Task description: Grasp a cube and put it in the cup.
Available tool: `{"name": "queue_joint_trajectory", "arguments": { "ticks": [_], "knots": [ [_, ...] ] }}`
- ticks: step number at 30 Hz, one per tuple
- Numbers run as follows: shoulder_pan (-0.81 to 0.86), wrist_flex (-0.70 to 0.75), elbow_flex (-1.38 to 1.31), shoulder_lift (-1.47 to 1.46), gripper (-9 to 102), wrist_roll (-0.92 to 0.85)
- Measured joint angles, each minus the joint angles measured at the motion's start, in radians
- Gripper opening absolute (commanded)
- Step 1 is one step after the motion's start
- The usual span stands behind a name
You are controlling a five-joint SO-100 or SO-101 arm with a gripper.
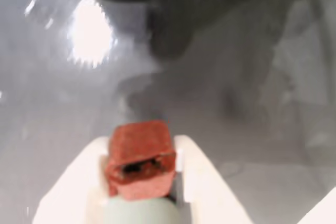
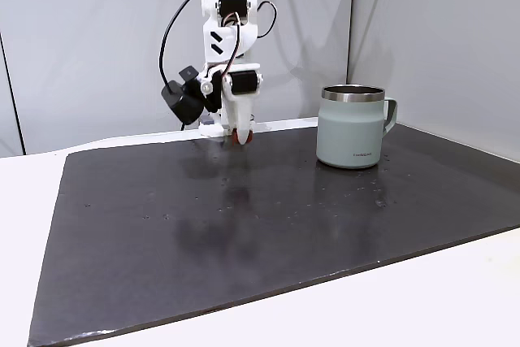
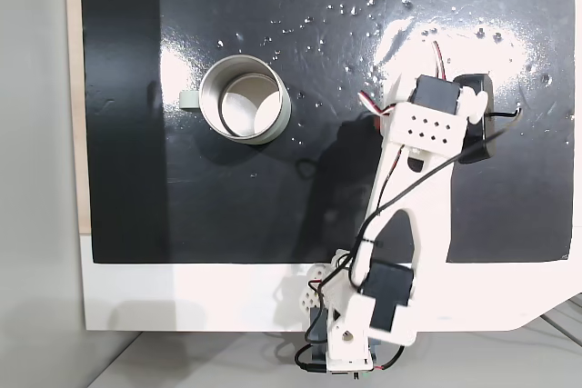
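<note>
Rust-orange, the cube (image 1: 140,158) sits clamped between the two white fingers (image 1: 207,182) of the gripper (image 1: 142,182) in the wrist view, with a dark chipped patch on its near face. The fingers press against its left and right sides, so the pincer is closed on the cube. Below it lies a blurred, glossy dark mat (image 1: 252,129) carrying a bright light reflection.

In a fixed view from the front, the gripper (image 2: 240,137) points downward just above the mat (image 2: 244,225), and the cube (image 2: 240,137) shows as a small reddish spot at the fingertips. The cup (image 2: 352,127) stands upright on the mat, well apart from the gripper and to the right of it, handle turned away to the right.

In a fixed view from above, the cup (image 3: 277,120) lies to the left of the arm (image 3: 414,206); its steel interior appears empty. The cube is hidden under the wrist here.
</note>
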Motion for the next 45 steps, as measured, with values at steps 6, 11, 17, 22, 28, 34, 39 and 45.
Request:
{"name": "queue_joint_trajectory", "arguments": {
  "ticks": [6, 11, 17, 22, 28, 34, 39, 45],
  "knots": [
    [-0.025, 0.081, 0.0, 0.23, 4, 0.006],
    [-0.037, 0.112, 0.0, 0.416, 3, 0.015],
    [-0.066, 0.13, -0.031, 0.462, 3, 0.025],
    [-0.14, 0.166, -0.155, 0.39, 2, 0.071],
    [-0.311, 0.242, -0.351, 0.244, 2, 0.198],
    [-0.512, 0.285, -0.48, 0.117, 2, 0.319],
    [-0.595, 0.285, -0.551, 0.034, 2, 0.344],
    [-0.6, 0.285, -0.574, -0.025, 2, 0.344]
  ]
}}
